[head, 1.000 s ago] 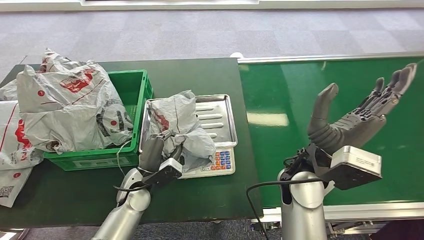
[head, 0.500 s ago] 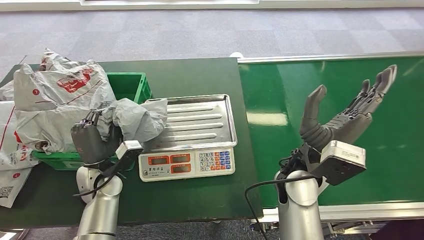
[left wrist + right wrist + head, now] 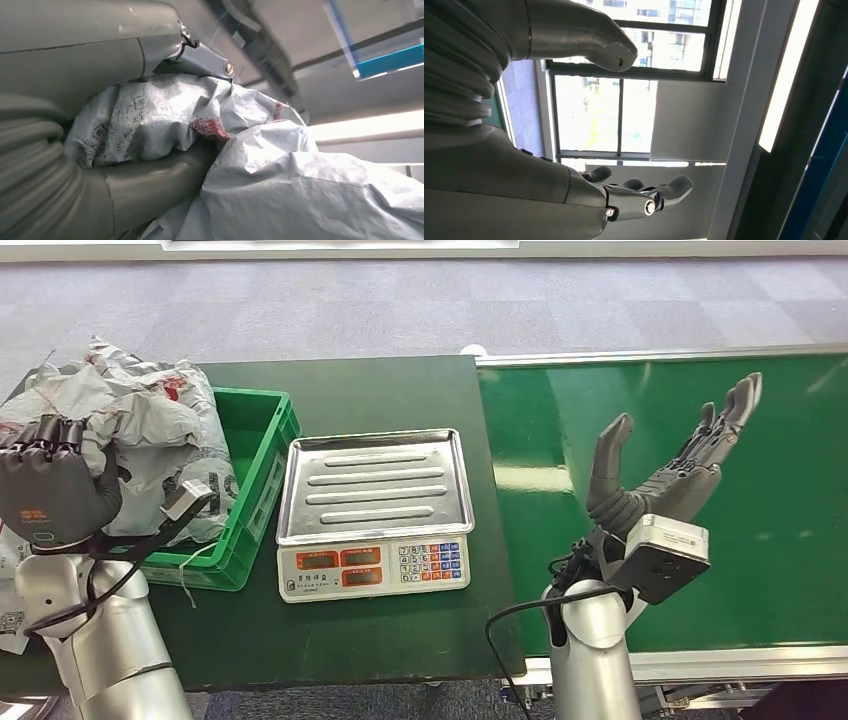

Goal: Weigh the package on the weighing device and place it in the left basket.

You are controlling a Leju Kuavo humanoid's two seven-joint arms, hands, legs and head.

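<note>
My left hand (image 3: 45, 490) is at the far left, over the left end of the green basket (image 3: 262, 455). It grips the grey package with red print (image 3: 165, 115) between thumb and fingers (image 3: 200, 50). In the head view the package (image 3: 125, 435) lies against the other grey bags piled in the basket, and I cannot tell them apart there. The scale (image 3: 375, 568) stands beside the basket with its steel tray (image 3: 375, 485) bare. My right hand (image 3: 670, 470) is raised over the green belt, palm up, fingers spread, holding nothing; the right wrist view shows the same right hand (image 3: 574, 190).
More grey bags (image 3: 8, 540) lie on the dark green table (image 3: 390, 390) at its left edge. The green conveyor belt (image 3: 580, 420) with a metal rail adjoins the table on the right. A cable hangs from my right forearm (image 3: 590, 630).
My left hand lifted the package off the scale tray and carried it left to the basket's far end. The tray is now bare. My right hand sank slightly, staying spread.
</note>
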